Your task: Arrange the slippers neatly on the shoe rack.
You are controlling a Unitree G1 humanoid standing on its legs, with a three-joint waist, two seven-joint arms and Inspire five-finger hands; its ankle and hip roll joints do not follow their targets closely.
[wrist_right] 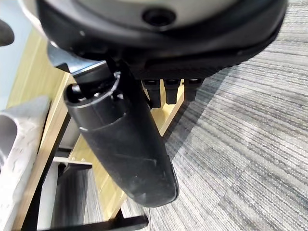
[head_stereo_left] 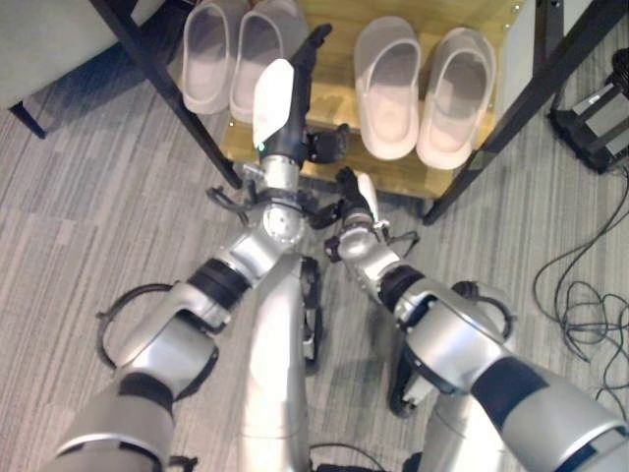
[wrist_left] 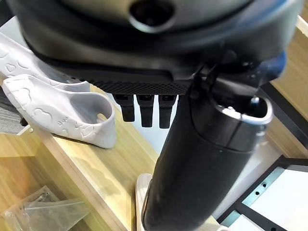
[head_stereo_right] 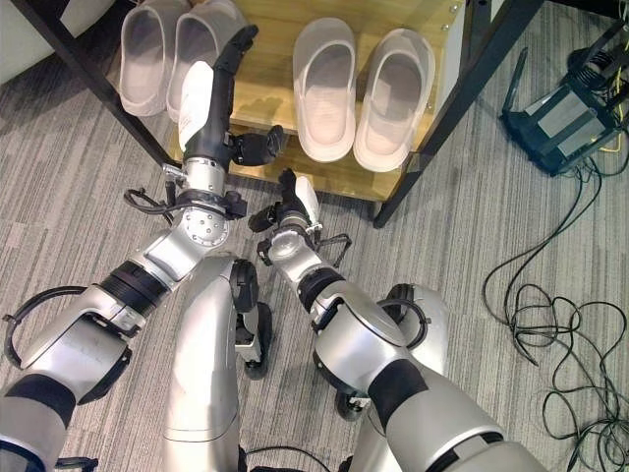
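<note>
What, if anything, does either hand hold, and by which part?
Nothing is held. The left hand reaches open over the shelf beside the slippers; the right hand hangs empty before it.

the four slippers [head_stereo_left: 388, 88] look like soft moulded foam or rubber, pale and matt, with a faint embossed heart pattern on the uppers in the left wrist view. the shoe rack [head_stereo_left: 334, 169] has a light wood-grain shelf with a smooth, slightly satin finish, and a matt black metal frame [head_stereo_left: 162, 74]. the floor [head_stereo_left: 88, 226] is grey carpet, rough and striped in texture. a crumpled clear plastic bag [wrist_left: 43, 209] lies glossy on a lower wooden shelf. the left hand [head_stereo_left: 290, 118] is dark matt plastic with a smooth white glossy cover; the right hand [head_stereo_left: 354, 202] looks the same.
</note>
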